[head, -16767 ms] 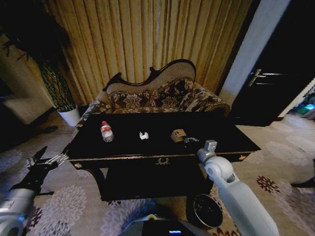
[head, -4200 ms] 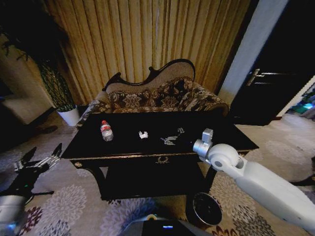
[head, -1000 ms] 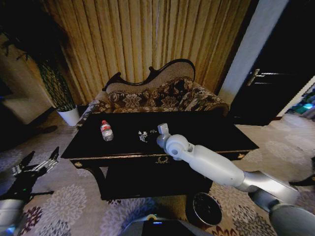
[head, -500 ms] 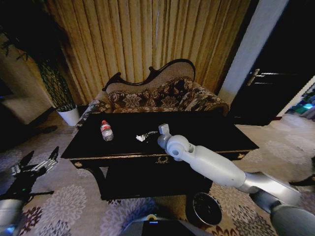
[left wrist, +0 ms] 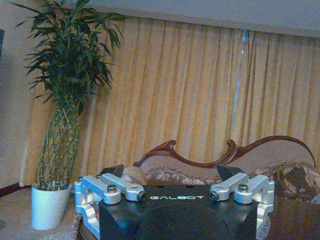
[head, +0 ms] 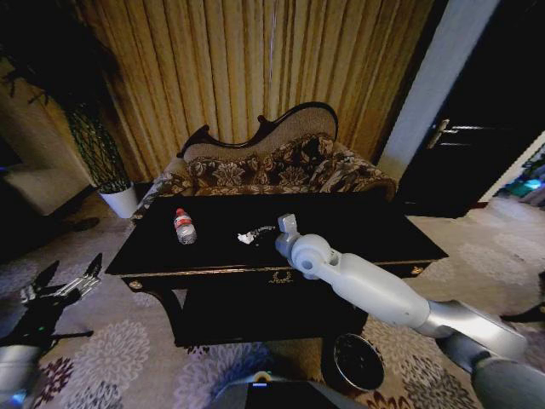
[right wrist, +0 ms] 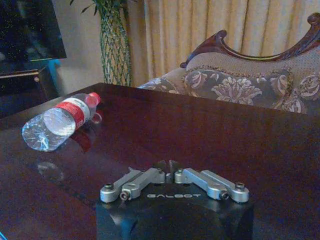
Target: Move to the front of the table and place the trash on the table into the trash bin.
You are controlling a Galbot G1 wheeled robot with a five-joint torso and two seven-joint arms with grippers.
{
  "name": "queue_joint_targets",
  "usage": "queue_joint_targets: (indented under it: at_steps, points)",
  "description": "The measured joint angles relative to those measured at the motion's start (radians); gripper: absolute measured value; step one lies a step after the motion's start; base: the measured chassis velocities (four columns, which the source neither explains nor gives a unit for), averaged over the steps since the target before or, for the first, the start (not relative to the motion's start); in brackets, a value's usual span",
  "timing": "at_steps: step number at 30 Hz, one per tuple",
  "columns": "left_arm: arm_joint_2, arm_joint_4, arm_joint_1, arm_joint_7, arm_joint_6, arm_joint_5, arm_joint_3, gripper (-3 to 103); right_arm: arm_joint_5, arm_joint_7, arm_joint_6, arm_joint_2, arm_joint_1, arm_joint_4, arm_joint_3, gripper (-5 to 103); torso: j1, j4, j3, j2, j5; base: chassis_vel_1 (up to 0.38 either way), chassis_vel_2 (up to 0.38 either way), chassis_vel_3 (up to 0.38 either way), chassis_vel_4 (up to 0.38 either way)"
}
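- Since the earliest picture the right arm has swung from the near right edge of the worktop [head: 255, 271] to its middle, and the tan scrap that lay there is gone from the surface
- By my judgement the paper ball [head: 245, 238] is very light and soft, so it will crush a little but not slip; it can be pinched anywhere across its middle
- It lies on the worktop just at the tip of the right tool [head: 262, 230], on the tool's left side
- Seen from its own wrist camera, the right tool [right wrist: 169, 164] has its two fingers brought together until the tips meet, low over the dark glossy surface; I see nothing between them, and I cannot tell whether they touch the paper ball
- Farther to the left of this tool lies the bottle [head: 184, 227] on its side, well apart from it; it looks nearly empty, so light, but smooth and free to roll, and the best hold is across the body near the red label
- Behind and well below the right tool, on the floor near the robot, stands the trash bin [head: 358, 362]
- Beside the worktop, low on the left, the left tool [head: 60, 290] waits with fingers spread wide, holding nothing
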Motion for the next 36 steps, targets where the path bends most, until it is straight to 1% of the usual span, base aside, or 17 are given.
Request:
queue_joint_targets:
  at_steps: [1,3,4,6,18,19,20,21,23,24,26,27,29,32,34,35,36]
  points:
    - [0.000,0.000,0.000,0.001,-0.001,0.000,0.000,100,0.000,-0.001,0.000,-0.003,0.000,0.000,0.000,14,0.000,0.0000,0.000,0.000,0.0000,0.000,0.000,0.000,0.000]
    - [-0.001,0.000,0.000,0.002,-0.001,0.000,0.000,100,0.000,-0.002,0.001,-0.005,0.001,0.001,0.001,7,0.000,0.0000,0.000,0.000,0.0000,0.000,0.000,0.000,0.000]
    - [-0.001,0.000,0.000,0.002,-0.001,0.000,0.000,100,0.000,-0.002,0.001,-0.005,0.001,0.001,0.001,7,0.000,0.0000,0.000,0.000,0.0000,0.000,0.000,0.000,0.000]
    - [-0.001,0.000,0.000,0.003,-0.002,0.000,-0.001,100,-0.001,-0.002,0.002,-0.006,0.001,0.002,0.002,1,0.000,0.0000,0.000,0.000,0.0000,0.000,0.000,0.000,0.000]
    - [-0.002,0.000,0.001,0.007,-0.003,0.000,-0.002,100,-0.004,-0.001,0.005,-0.016,-0.006,0.009,0.013,0,0.000,0.0000,0.000,0.000,0.0000,0.000,0.000,0.000,0.000]
    - [-0.002,-0.001,0.001,0.007,-0.004,0.000,-0.002,100,-0.002,-0.001,0.004,-0.017,-0.007,0.012,0.019,-3,0.000,0.0000,0.000,0.000,0.0000,0.000,0.000,0.000,0.000]
    - [-0.002,-0.001,0.001,0.007,-0.004,0.000,-0.002,100,-0.001,-0.002,0.004,-0.017,-0.007,0.013,0.022,3,0.000,0.0000,0.000,0.000,0.0000,0.000,0.000,0.000,0.000]
    - [-0.002,-0.001,0.001,0.007,-0.004,0.000,-0.002,100,-0.001,-0.002,0.004,-0.017,-0.007,0.013,0.022,3,0.000,0.0000,0.000,0.000,0.0000,0.000,0.000,0.000,0.000]
    - [0.000,-0.001,0.001,0.007,-0.004,0.000,-0.002,100,-0.001,-0.002,0.003,-0.021,-0.008,0.015,0.027,14,0.000,0.0000,0.000,0.000,0.0000,0.000,0.000,0.000,0.000]
    - [0.000,-0.001,0.001,0.007,-0.004,0.000,-0.002,100,-0.001,-0.002,0.003,-0.021,-0.008,0.015,0.027,14,0.000,0.0000,0.000,0.000,0.0000,0.000,0.000,0.000,0.000]
    - [0.000,-0.001,0.001,0.008,-0.004,0.000,-0.002,100,-0.001,-0.004,0.002,-0.027,-0.011,0.019,0.031,24,0.000,0.0000,0.000,0.000,0.0000,0.000,0.000,0.000,0.000]
    - [0.000,-0.001,0.001,0.008,-0.004,0.000,-0.002,100,-0.001,-0.004,0.002,-0.027,-0.011,0.019,0.031,24,0.000,0.0000,0.000,0.000,0.0000,0.000,0.000,0.000,0.000]
    - [0.003,-0.001,0.001,0.008,-0.004,0.000,-0.002,100,0.000,-0.010,-0.001,-0.048,-0.018,0.035,0.037,36,0.000,0.0000,0.000,0.000,0.0000,0.000,0.000,0.000,0.000]
    - [0.004,0.000,0.001,0.008,-0.004,0.000,-0.002,100,0.002,-0.012,-0.005,-0.056,-0.023,0.042,0.041,41,0.000,0.0000,0.000,0.000,0.0000,0.000,0.000,0.000,0.000]
    - [0.005,0.002,0.001,0.008,-0.004,-0.001,-0.002,100,0.007,-0.016,-0.012,-0.087,-0.041,0.066,0.057,52,0.000,0.0000,0.000,0.000,0.0000,0.000,0.000,0.000,0.000]
    - [0.005,0.002,0.001,0.008,-0.004,-0.001,-0.002,100,0.007,-0.016,-0.012,-0.087,-0.041,0.066,0.057,52,0.000,0.0000,0.000,0.000,0.0000,0.000,0.000,0.000,0.000]
    - [0.004,0.002,0.001,0.008,-0.004,-0.001,0.000,100,0.007,-0.018,-0.013,-0.100,-0.050,0.074,0.063,63,0.000,0.0000,0.000,0.000,0.0000,0.000,0.000,0.000,0.000]
